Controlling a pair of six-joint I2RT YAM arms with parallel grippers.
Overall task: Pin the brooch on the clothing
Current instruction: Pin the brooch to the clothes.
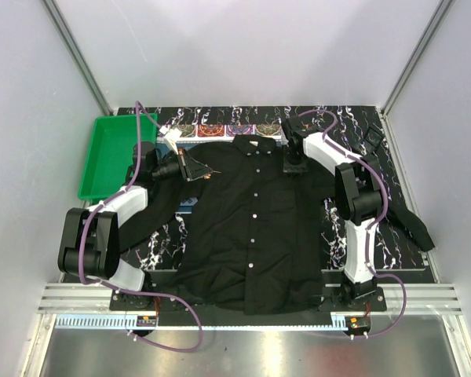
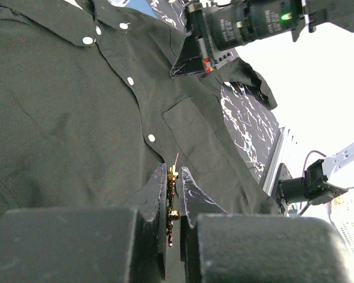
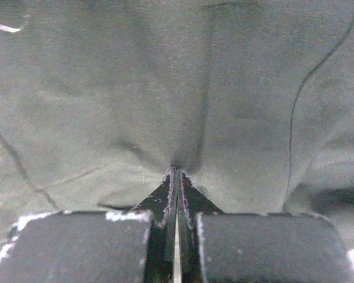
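Here left gripper (image 2: 174, 172) clamps the brooch (image 2: 172, 200), right gripper (image 3: 176, 173) pinches clothing (image 3: 106, 88).

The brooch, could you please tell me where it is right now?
The brooch sits bottom centre in the left wrist view, clamped in the left gripper, its pin pointing toward the black shirt near its white buttons.

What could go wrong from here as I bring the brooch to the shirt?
1. The left pincer holds the brooch edge-on with only its thin pin poking out; pushing into cloth might twist or slip it.
2. The right pincer pinches just a small fold of the shirt, across the button line from the brooch, so fabric there may be slack and bunch.
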